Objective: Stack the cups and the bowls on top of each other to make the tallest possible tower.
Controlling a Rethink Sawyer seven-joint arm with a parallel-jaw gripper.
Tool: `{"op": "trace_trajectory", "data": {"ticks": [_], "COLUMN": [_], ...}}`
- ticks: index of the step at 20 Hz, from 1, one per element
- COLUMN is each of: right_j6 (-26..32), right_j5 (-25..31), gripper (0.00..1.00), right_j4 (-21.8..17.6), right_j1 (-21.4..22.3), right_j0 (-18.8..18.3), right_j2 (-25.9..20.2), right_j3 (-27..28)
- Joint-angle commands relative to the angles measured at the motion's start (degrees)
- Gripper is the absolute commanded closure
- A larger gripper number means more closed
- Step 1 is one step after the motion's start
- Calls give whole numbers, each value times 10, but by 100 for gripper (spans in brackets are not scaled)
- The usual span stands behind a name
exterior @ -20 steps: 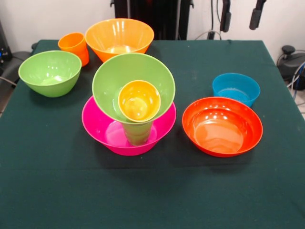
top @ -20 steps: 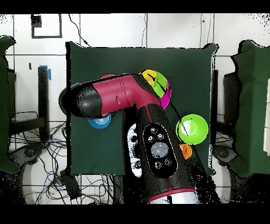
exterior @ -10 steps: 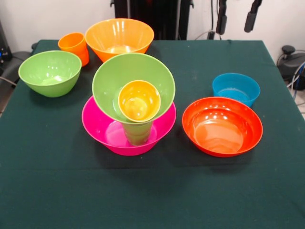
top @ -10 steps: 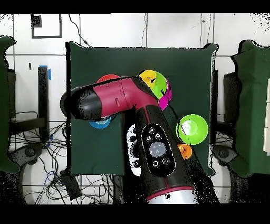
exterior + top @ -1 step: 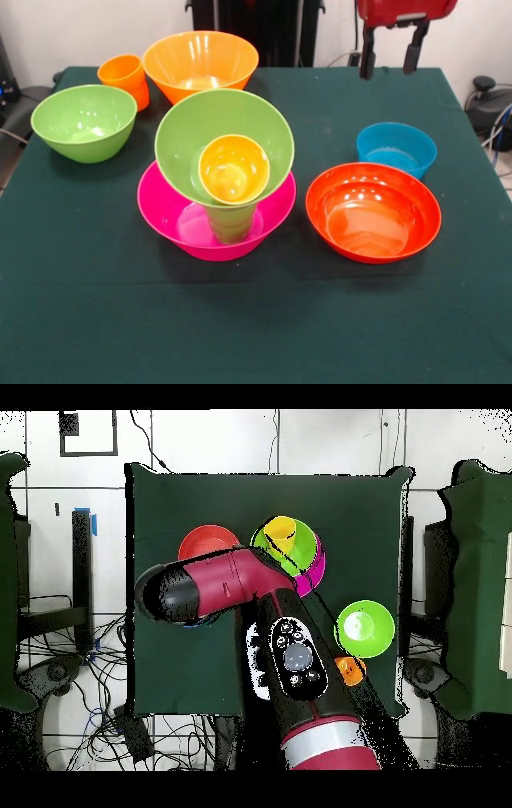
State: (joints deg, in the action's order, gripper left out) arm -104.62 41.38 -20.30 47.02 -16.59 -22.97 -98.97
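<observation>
From my remote station I saw, at the far left of the front view, the glossy light green plastic bowl [image 5: 84, 122] standing alone on the dark green tablecloth [image 5: 256, 336]. Behind it stood the small orange plastic cup [image 5: 125, 78], just beside the large orange flared bowl [image 5: 201, 64].

In the middle was the tower [image 5: 220, 172]: the big pink plastic bowl [image 5: 164, 212] was the base, a green tumbler [image 5: 230, 222] stood inside it, a second light green bowl [image 5: 192, 128] rested tilted on this tumbler, and the yellow-orange cup [image 5: 234, 169] lay inside that tilted bowl.

To the right sat the wide red-orange bowl [image 5: 373, 212], and just behind it the smaller translucent blue bowl [image 5: 396, 148].

Above the blue bowl hung the black gripper [image 5: 390, 56] of the red arm [image 5: 215, 584]. Its two fingers were apart and held nothing.
</observation>
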Motion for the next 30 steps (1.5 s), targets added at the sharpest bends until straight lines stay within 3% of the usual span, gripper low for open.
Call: {"op": "trace_trajectory", "data": {"ticks": [1,8,16,22,25,27,30], "right_j6": [-25,-34,-42,-62,-65,-52,-33], "right_j5": [-67,-80,-77,-91,-65,-19,7], "gripper": [0,0,0,0,0,0,0], "right_j4": [-23,-20,-37,-28,-12,1,-5], "right_j1": [-43,-12,-42,-43,-31,-30,-33], "right_j0": [13,39,80,101,98,87,80], "right_j2": [-11,-12,18,35,43,46,52], "right_j3": [-59,-79,-33,-39,-41,-35,-15]}}
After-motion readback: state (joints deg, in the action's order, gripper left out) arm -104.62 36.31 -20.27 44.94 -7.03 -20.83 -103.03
